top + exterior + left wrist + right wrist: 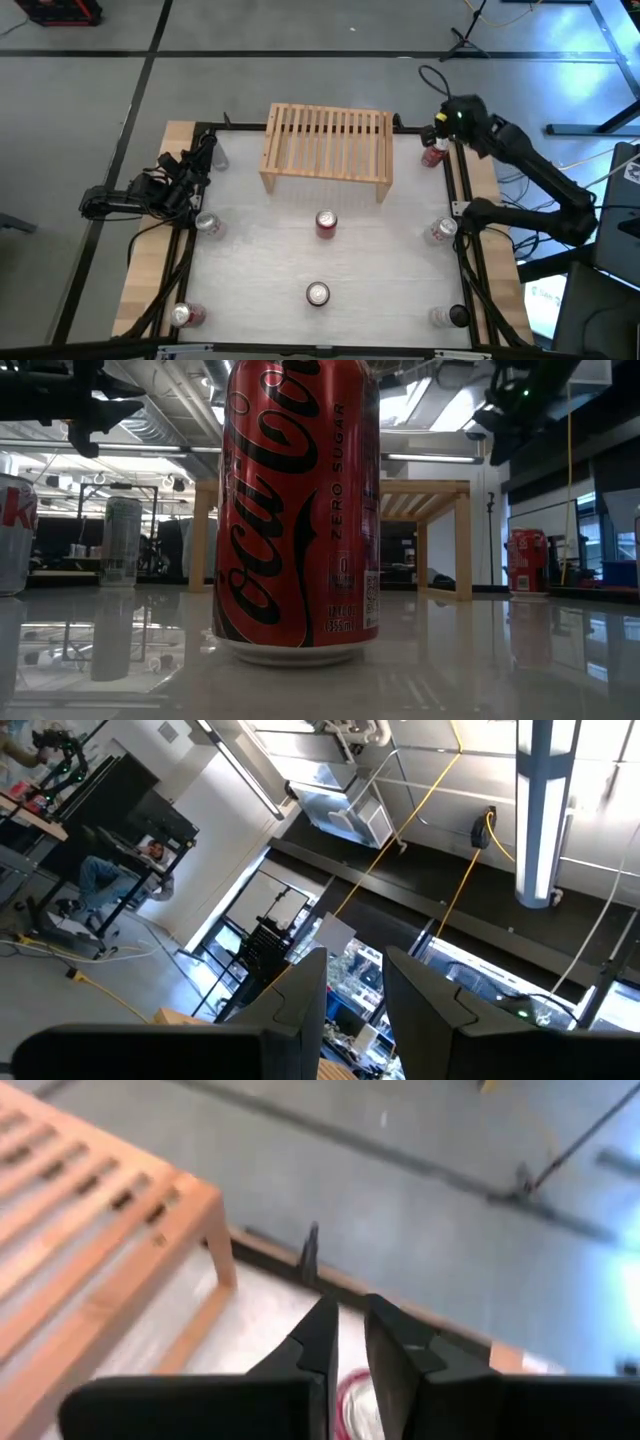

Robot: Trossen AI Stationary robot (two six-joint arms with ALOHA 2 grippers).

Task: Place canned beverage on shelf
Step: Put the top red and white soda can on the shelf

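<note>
The right gripper (348,1342), jaws closed and empty, hovers above a red can (433,155) just right of the shelf (328,145). Approach step; next, jaws must open and descend.

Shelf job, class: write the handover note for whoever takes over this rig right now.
Right gripper: shut, empty, above the red can just right of the shelf.
Left gripper: parked at the table's left edge, narrow gap between fingers, nothing held.
Done: nothing; shelf top is bare.
Left: grasp a can and set it on the shelf. Other cans stand around the table, two red ones in the middle.
</note>
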